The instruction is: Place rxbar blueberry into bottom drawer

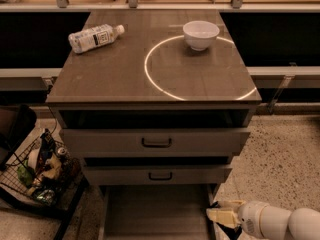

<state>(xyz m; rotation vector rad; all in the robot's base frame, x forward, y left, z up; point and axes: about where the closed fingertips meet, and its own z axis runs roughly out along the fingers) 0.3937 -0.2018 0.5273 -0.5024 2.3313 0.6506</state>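
My gripper (221, 216) is low at the right front corner of the open bottom drawer (120, 209), just over its right rail. Its pale fingers are closed together on a small dark thing, the rxbar blueberry (216, 205), of which only a dark edge shows at the tips. The drawer is pulled out and its flat grey floor shows. The white arm comes in from the lower right.
The two upper drawers (156, 143) with dark handles are slightly ajar. On the cabinet top lie a water bottle (95, 37) at the back left and a white bowl (200, 34) at the back right. A wire basket (37, 171) of items stands on the floor at the left.
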